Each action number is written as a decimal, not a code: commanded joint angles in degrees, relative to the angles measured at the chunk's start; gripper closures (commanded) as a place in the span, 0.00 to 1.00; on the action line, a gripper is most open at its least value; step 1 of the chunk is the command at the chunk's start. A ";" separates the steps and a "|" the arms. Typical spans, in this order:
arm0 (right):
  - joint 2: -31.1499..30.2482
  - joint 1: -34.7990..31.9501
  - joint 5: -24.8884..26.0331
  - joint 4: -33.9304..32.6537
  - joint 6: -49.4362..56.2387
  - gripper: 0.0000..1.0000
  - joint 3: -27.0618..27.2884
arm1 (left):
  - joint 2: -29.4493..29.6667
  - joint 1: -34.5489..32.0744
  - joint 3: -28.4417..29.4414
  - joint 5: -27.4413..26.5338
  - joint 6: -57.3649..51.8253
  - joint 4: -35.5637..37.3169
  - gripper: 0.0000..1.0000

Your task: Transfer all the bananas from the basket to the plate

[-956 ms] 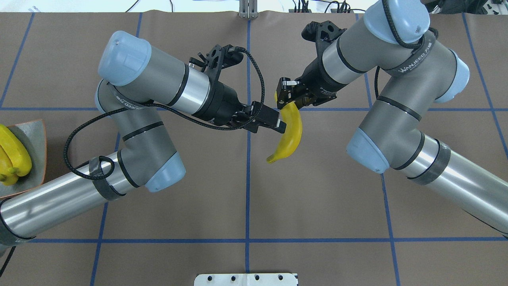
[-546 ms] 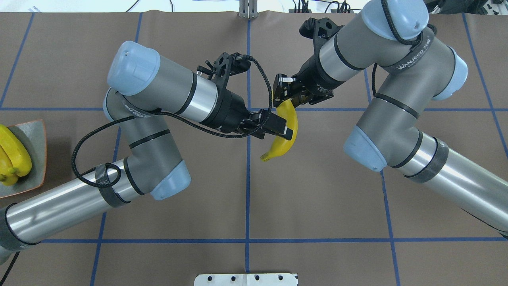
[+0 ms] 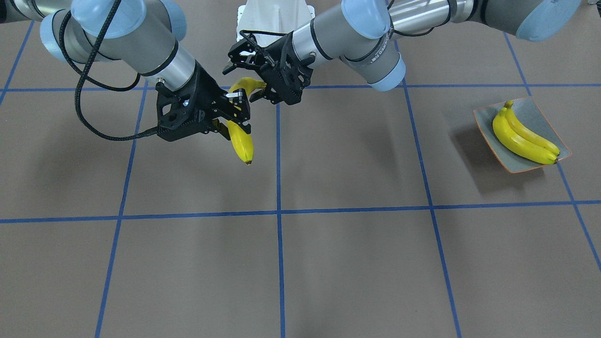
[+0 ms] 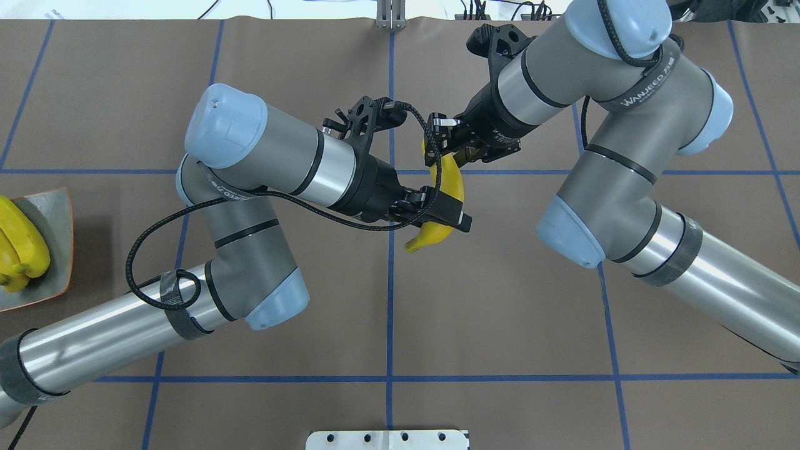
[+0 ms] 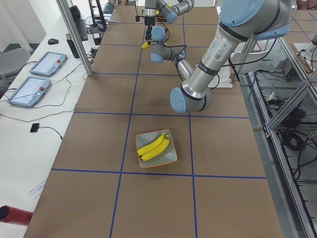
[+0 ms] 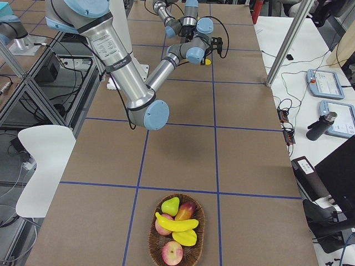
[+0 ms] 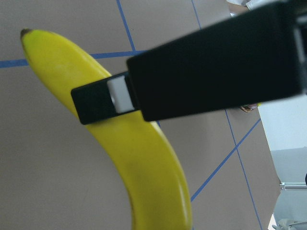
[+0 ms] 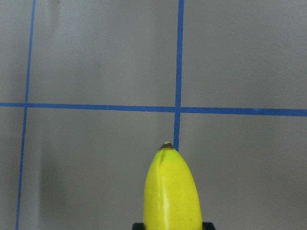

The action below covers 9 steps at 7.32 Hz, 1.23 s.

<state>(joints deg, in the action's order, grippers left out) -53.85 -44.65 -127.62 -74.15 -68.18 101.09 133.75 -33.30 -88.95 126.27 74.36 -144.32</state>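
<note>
- Right now my right gripper (image 4: 444, 155) is clamped on the held banana (image 4: 451, 184), near the end that points away from my base. R wrist cam shows its tip poking out past my fingertips, over a crossing of blue tape lines (image 8: 178, 57).
- The held banana hangs in the air above the table (image 3: 357, 263), approx. mid-table, just by the centre tape line. It's curved, w/ its other end toward my base.
- My left gripper (image 4: 453, 219) comes in from the side & brackets the same fruit nearer that base-side end. The 2 grippers sit close together w/ a short bare stretch of yellow between them.
- L wrist cam: one black finger (image 7: 211, 62) of my right gripper, w/ a pale pad, lies across the skin, touching it. The other finger is hidden behind the fruit, and the left jaws aren't pinching yet, only sitting around it.
- The plate (image 3: 530, 110) is well off toward my left end of the table, w/ two bananas (image 3: 521, 138) lying side by side on it, same way round.
- The basket (image 6: 151, 238) is at the end on my right, well apart from both grippers. A basket banana (image 6: 177, 224) lies across the top of other fruit in it, incl. a green pear (image 6: 172, 206) & some red-yellow round pieces.
</note>
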 commanded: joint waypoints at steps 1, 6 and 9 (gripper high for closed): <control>0.32 0.00 -0.09 -0.03 0.15 1.00 -0.02 | 0.02 0.08 0.00 -0.06 0.00 0.00 0.33; 0.41 0.00 -0.62 0.15 0.94 0.01 0.34 | -0.15 0.08 -0.09 -0.06 0.00 -0.09 1.00; -0.46 -1.74 -3.15 1.55 0.68 0.00 1.47 | -0.24 -0.09 -0.61 -0.06 0.35 -0.17 1.00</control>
<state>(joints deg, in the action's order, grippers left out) -53.79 -45.22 -129.30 -73.03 -67.33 101.76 133.57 -33.27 -89.29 126.21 74.49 -144.48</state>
